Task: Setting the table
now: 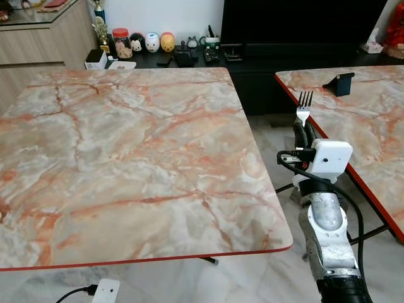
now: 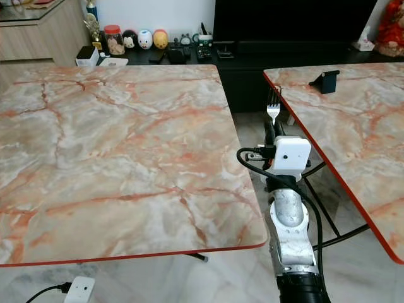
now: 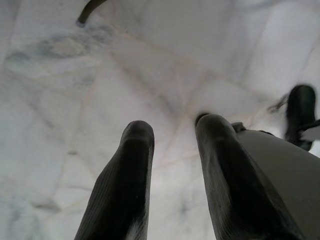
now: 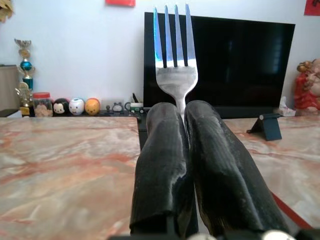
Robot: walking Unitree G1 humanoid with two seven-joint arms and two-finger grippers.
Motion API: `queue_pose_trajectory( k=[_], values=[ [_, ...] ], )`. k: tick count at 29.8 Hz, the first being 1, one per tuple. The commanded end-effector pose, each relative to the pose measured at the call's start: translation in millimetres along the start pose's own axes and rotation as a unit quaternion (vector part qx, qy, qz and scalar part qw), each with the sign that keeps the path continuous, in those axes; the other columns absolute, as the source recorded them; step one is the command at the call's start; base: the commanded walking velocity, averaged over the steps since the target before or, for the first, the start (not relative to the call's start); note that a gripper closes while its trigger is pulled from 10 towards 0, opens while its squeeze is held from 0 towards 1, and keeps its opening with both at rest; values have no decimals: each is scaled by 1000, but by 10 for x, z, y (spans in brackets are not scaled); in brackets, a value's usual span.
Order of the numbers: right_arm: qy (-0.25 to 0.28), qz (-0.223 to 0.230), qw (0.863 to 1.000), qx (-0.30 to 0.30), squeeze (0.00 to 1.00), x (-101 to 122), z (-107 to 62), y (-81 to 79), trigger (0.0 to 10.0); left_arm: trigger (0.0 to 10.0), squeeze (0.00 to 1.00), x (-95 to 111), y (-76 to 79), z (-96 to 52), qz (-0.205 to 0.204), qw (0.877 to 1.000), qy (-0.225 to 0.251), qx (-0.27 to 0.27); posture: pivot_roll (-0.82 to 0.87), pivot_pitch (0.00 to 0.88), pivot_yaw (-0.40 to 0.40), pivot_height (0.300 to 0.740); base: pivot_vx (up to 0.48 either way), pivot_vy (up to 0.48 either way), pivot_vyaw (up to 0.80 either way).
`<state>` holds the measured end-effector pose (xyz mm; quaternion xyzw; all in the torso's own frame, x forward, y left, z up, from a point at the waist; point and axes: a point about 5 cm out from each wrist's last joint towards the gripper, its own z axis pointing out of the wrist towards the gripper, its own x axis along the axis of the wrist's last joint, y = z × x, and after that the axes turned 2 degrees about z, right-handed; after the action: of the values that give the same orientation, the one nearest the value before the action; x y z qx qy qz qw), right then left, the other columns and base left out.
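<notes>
Silver arm (image 1: 327,233), 2-fingered black pincer (image 1: 304,134)

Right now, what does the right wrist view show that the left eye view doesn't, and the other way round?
Right wrist view alone: the right gripper close up, both black fingers pressed shut on the fork, tines upright; red cards on the wall.

Left eye view alone: the near marble table down to its front edge, the silver right arm in the gap between the tables, and the left gripper's white camera housing.

Both: the fork, the two marble tables, the black stand on the right-hand table, the television, the shelf ornaments.
</notes>
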<state>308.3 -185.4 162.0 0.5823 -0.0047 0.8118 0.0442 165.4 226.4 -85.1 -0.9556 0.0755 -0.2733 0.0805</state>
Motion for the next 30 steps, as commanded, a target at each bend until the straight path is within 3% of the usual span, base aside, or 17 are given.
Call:
queue_pose_trajectory(
  k=[1, 30],
  values=[
    [10, 3, 1000, 3, 0, 33, 29, -24, 10000, 10000, 0, -66, -8, -12, -3, 1000, -9, -2, 19, 0, -21, 740, 0, -311, 0],
    [12, 3, 1000, 1, 0, 30, 42, -15, 10000, 10000, 0, -53, -1, -11, -20, 1000, -3, -9, 20, 0, -23, 740, 0, -330, 0]
  ],
)
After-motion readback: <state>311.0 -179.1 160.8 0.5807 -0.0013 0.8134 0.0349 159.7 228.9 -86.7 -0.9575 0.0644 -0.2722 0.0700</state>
